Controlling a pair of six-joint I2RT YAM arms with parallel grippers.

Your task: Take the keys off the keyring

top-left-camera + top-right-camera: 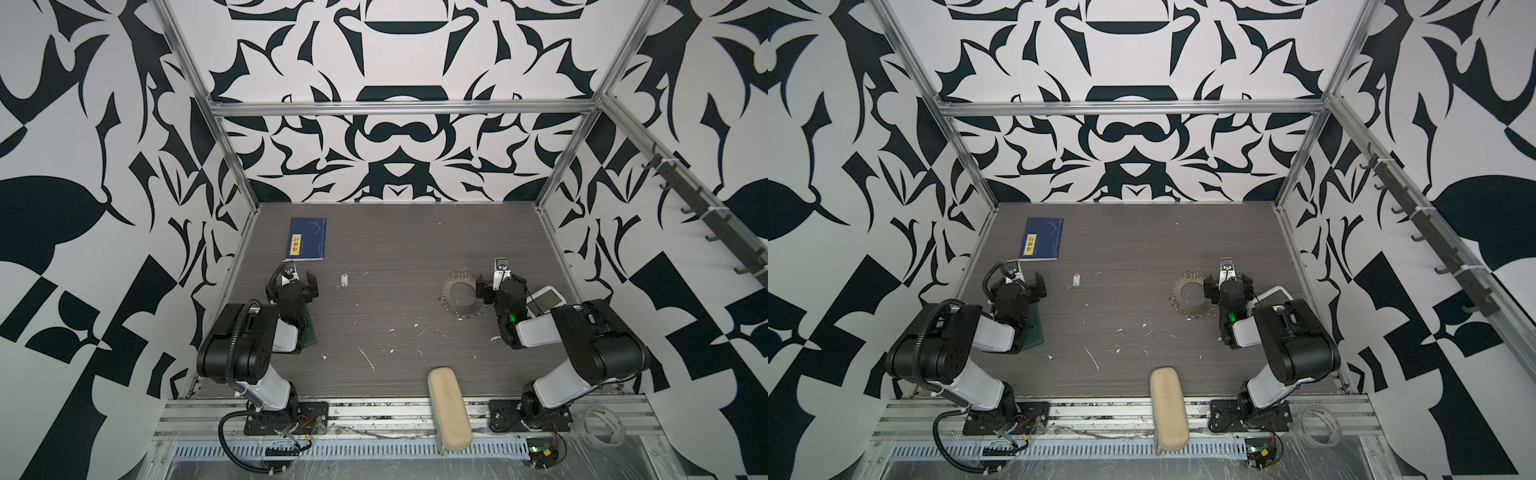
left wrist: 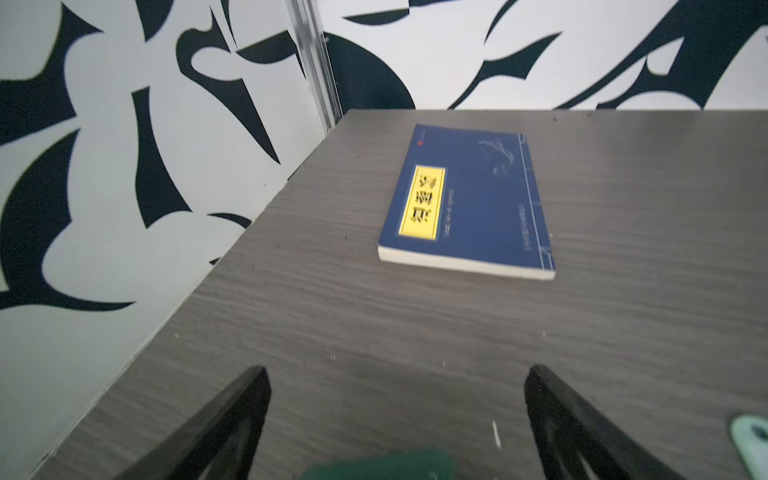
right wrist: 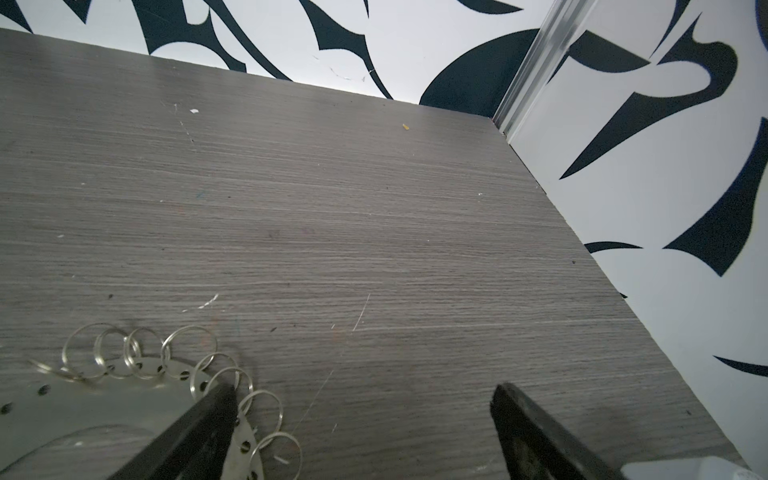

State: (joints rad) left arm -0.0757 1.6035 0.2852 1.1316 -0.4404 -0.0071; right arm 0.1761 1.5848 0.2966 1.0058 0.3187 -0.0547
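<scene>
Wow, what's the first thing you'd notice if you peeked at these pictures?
The swirly black-and-white walls all around the grey table jump out first. Then a shiny silver keyring, like a toothed wheel, lies flat on the table's right side. A blue book with a yellow label sits in the far left corner.

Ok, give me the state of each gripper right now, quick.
The left gripper is open, holding nothing.
The right gripper is open, holding nothing, at the edge of the keyring.
</scene>
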